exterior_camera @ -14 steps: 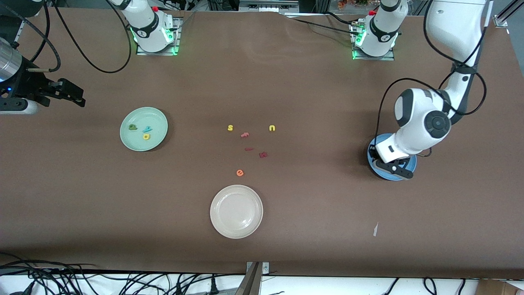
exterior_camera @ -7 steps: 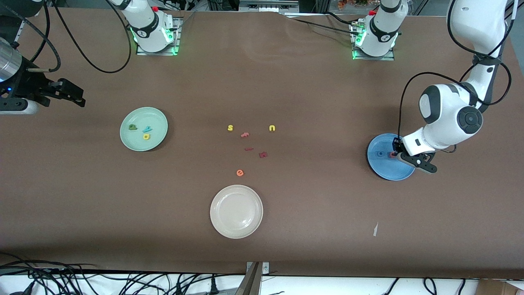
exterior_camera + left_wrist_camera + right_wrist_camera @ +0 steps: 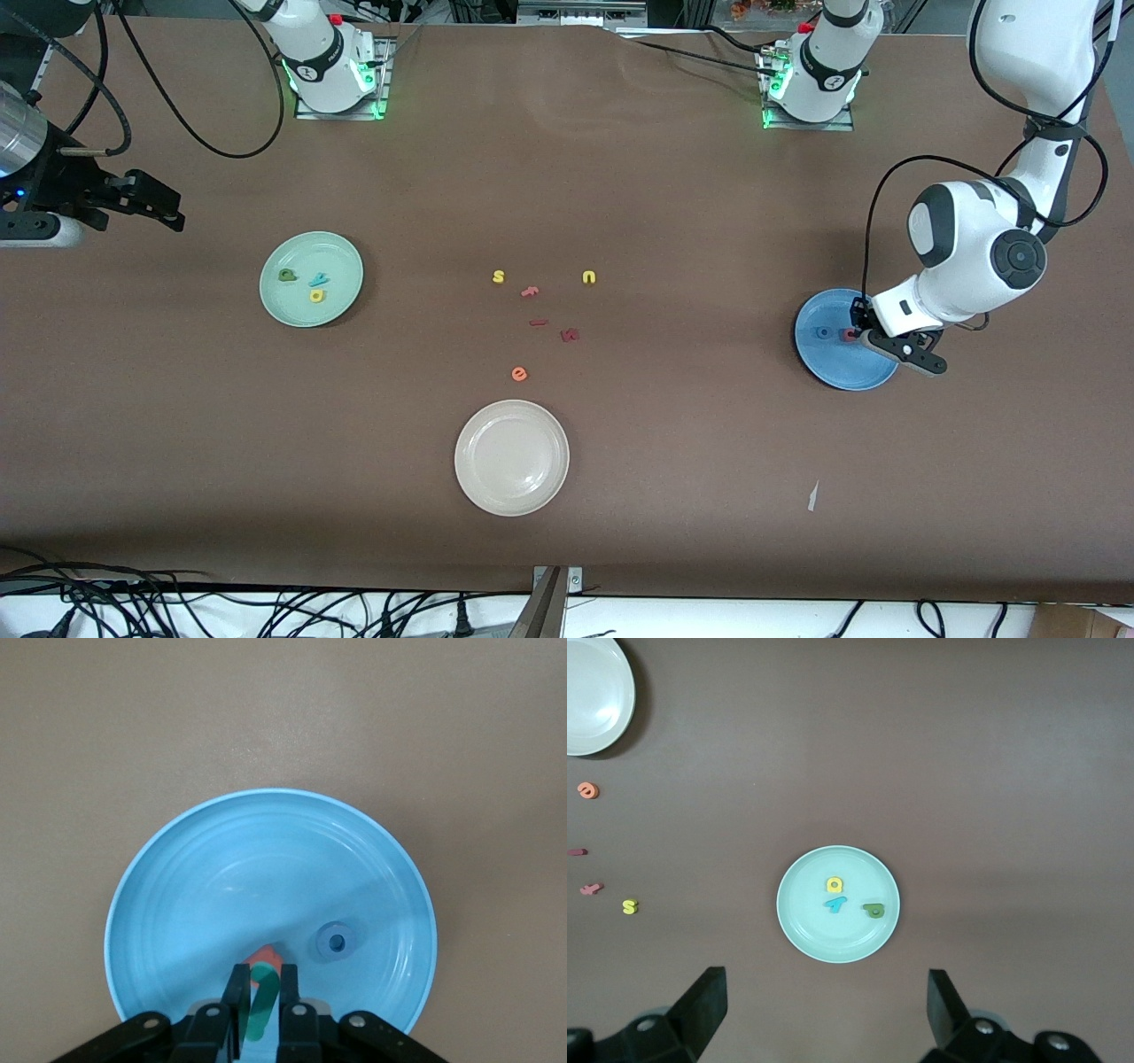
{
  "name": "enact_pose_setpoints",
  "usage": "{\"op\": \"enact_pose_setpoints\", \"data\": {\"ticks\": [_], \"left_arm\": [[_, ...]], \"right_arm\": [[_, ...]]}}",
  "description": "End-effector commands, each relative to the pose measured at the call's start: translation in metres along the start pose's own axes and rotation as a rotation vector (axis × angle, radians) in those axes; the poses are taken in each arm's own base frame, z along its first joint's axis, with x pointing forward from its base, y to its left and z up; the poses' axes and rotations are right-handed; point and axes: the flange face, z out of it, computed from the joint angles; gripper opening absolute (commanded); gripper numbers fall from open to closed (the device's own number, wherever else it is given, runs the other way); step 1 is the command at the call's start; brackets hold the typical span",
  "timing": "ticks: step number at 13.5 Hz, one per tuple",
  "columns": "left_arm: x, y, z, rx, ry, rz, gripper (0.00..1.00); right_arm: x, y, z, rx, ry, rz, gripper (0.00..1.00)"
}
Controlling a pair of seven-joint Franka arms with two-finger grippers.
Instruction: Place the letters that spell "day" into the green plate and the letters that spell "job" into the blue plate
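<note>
The left gripper hangs over the blue plate, clamping the teal "j". The right gripper waits spread wide above the green plate.

Mid-table: yellow "s", yellow "u", pink "f", two dark red letters, orange "e"; cream plate nearest the camera.

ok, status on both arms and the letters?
Left gripper over blue plate, shut on teal j; o and b in it. Right gripper open, waiting. Green plate holds d, a, y. Nothing in the way.
</note>
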Motion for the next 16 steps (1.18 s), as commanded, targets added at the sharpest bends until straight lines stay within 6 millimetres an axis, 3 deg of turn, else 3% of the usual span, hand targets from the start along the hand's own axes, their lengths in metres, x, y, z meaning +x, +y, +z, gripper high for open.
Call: {"op": "enact_pose_setpoints", "data": {"ticks": [1,2,7,8,10,13,16], "left_arm": [[-0.001,0.003,-0.008,0.011,-0.001,0.01,0.65],[-0.001,0.003,-0.008,0.011,0.001,0.01,1.0],[-0.005,0.006,-0.01,0.011,-0.002,0.016,1.0],[-0.008,0.01,-0.02,0.012,0.009,0.019,1.0],[-0.027,0.017,-0.049,0.016,0.043,0.018,1.0],[-0.031,0.028,-0.113,0.05,0.151,0.032,1.0],[-0.04,0.028,-0.163,0.079,0.22,0.03,1.0]], "right_arm": [[-0.002,0.002,0.0,-0.001,0.006,-0.012,1.0],[-0.002,0.002,0.0,-0.001,0.006,-0.012,1.0],[-0.001,0.002,-0.001,-0.002,0.009,-0.012,1.0],[-0.001,0.002,-0.001,-0.002,0.009,-0.012,1.0],[-0.001,0.002,-0.001,-0.002,0.009,-0.012,1.0],[-0.001,0.001,-0.001,-0.002,0.009,-0.013,1.0],[-0.001,0.0,-0.001,-0.002,0.009,-0.015,1.0]]}}
